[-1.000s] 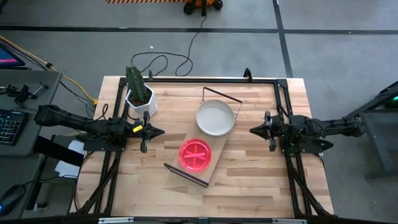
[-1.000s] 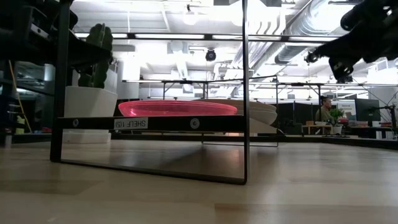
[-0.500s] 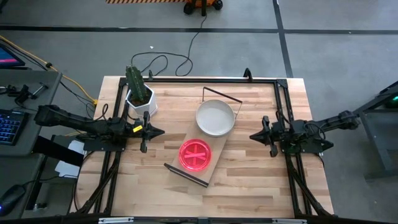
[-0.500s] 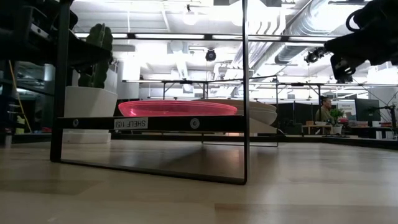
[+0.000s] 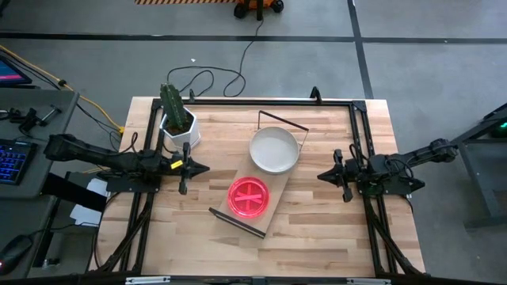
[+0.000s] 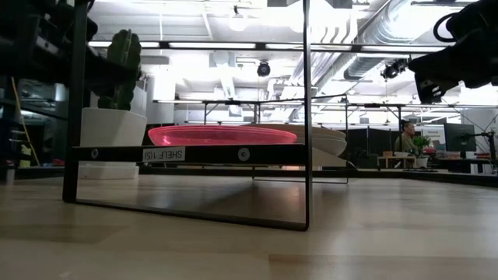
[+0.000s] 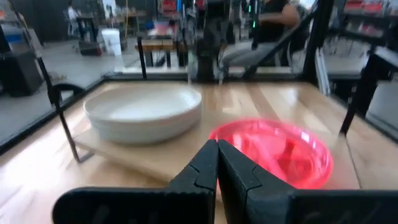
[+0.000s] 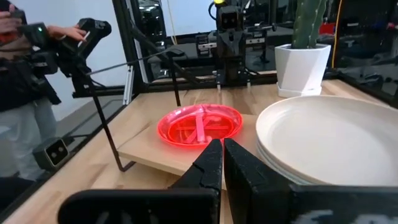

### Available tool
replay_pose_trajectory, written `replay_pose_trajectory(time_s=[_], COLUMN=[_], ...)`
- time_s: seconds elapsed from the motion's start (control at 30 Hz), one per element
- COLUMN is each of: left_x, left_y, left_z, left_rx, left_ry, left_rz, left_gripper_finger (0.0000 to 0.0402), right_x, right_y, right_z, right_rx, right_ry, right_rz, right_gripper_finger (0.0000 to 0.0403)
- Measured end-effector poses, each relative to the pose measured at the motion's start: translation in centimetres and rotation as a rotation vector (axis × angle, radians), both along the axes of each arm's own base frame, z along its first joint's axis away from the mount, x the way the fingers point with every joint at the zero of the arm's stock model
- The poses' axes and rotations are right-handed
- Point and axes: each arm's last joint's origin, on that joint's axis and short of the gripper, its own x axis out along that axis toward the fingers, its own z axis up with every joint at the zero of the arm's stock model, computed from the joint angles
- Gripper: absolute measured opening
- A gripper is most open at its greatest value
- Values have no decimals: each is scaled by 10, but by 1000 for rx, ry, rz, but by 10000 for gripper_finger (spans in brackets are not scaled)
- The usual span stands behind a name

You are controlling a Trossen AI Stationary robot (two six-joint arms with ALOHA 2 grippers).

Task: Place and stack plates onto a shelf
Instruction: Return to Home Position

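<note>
Both stacks are on the shelf (image 5: 278, 184), which lies at a slant across the middle of the table (image 5: 333, 237). The white plates (image 5: 275, 150) take the far end and the pink plates (image 5: 251, 196) the near end, the two stacks just beside each other. How many plates are in each stack can't be told from above.

On the left, the left gripper (image 5: 205, 167) hangs off the shelf's left side, level with the gap between the stacks. It points at them but is apart from both, the pink plates being the nearer. Its wrist view shows the fingers (image 7: 202, 168) pressed tight together with nothing between them.

Over on the right, the right gripper (image 5: 321, 176) sits off the shelf's right side, facing inward. It is clear of the white plates and farther from the pink ones. Its fingers (image 8: 239, 168) are also closed on nothing. From table height it rides well above the wood, higher than either stack.

The cactus pot (image 5: 177, 127) stands at the table's far left, behind the left arm.
</note>
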Motion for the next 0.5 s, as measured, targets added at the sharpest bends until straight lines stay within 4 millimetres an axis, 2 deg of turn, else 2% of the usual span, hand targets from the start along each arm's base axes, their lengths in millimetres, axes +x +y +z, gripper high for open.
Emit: replay_pose_trajectory(time_s=[0.23, 0.5], left_x=[-12, -15], left_y=[1, 1], left_z=[-25, -17], left_rx=[36, 21], left_ry=[277, 196], left_rz=[-9, -36], left_gripper_finger=[1, 1], right_x=[0, 0], right_y=[0, 0], right_z=[0, -1], right_rx=[-42, -34], right_ry=[-4, 1], right_rz=[1, 16], right_gripper_finger=[0, 0])
